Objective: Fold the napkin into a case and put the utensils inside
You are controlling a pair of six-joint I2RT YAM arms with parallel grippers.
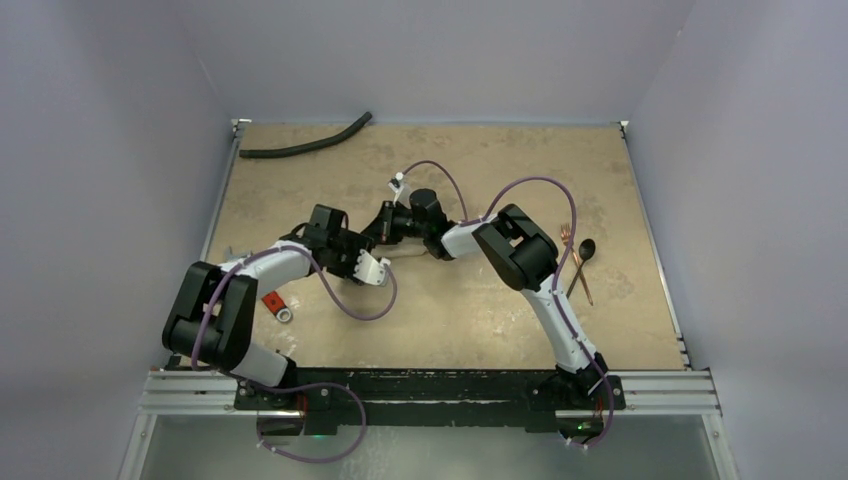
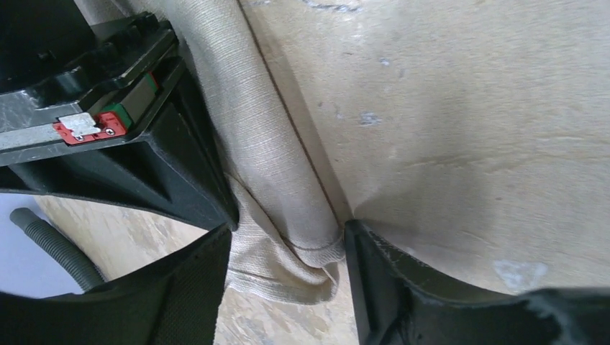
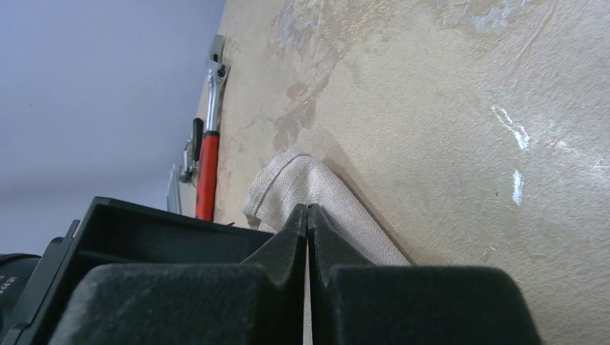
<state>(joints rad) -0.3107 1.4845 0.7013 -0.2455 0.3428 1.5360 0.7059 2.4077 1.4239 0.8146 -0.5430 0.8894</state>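
Upper left of the overhead view, the black hose (image 1: 300, 150) is lying out of play. Left of centre, the left gripper (image 2: 288, 237) is straddling one end of the napkin (image 2: 252, 129), a long narrow fold running up the left-wrist frame. Its jaws are standing at a middling width with a pad against each edge; squeezing or not, I cannot tell. My read: it is lining up to take that end for the next fold.

Just right, the right gripper (image 3: 308, 212) is sitting fully closed, tips at the cloth by a rounded end, seemingly steadying the strip.

Far right, the fork (image 1: 566, 236) and the spoon (image 1: 586, 247) are lying crossed, well apart from the cloth, because there is no pouch for them yet.
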